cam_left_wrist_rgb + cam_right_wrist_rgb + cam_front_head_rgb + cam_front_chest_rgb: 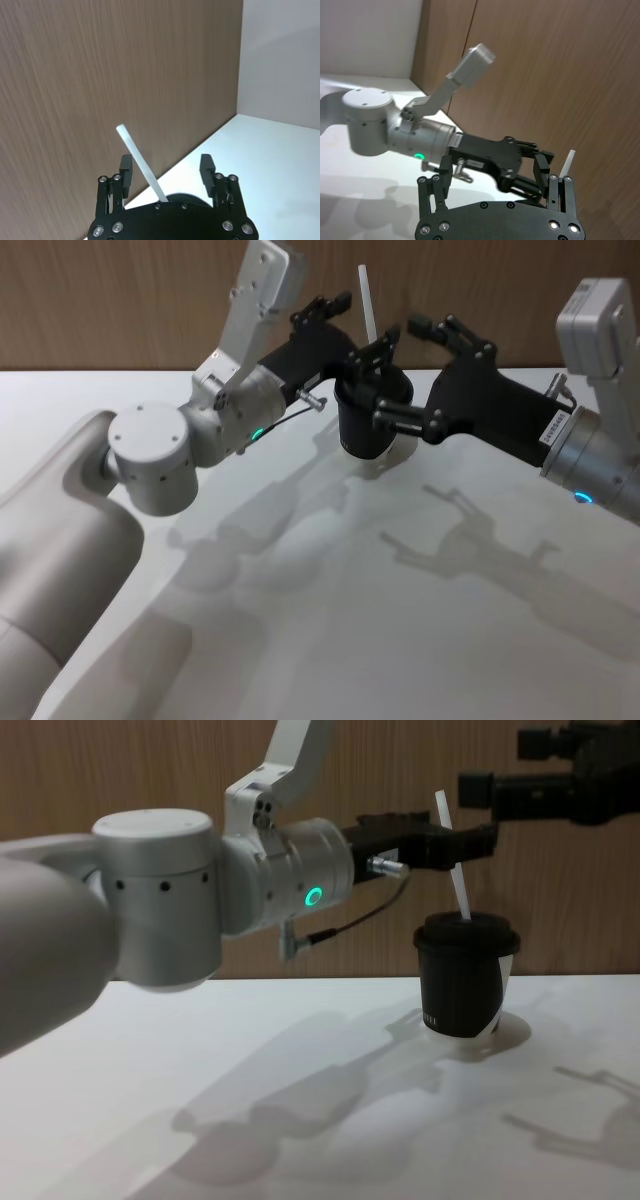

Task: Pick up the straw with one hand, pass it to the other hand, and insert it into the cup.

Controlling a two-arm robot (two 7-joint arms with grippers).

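Observation:
The black cup [362, 430] [465, 985] stands on the white table near the back wall, its lid [186, 199] just past my left wrist. The white straw [367, 302] [141, 167] [452, 870] [568, 162] sticks up out of the lid, leaning slightly. My left gripper [350, 328] [166, 165] [440, 832] hovers over the cup, open, with the straw between its fingers but touching neither. My right gripper [420, 372] [494, 165] [510, 762] is open at the cup's right side, holding nothing.
A wood-panelled wall [120, 300] rises right behind the cup. A thin black cable with a metal plug [312, 400] [345, 920] hangs from the left wrist. The white table [400, 620] stretches open towards the front.

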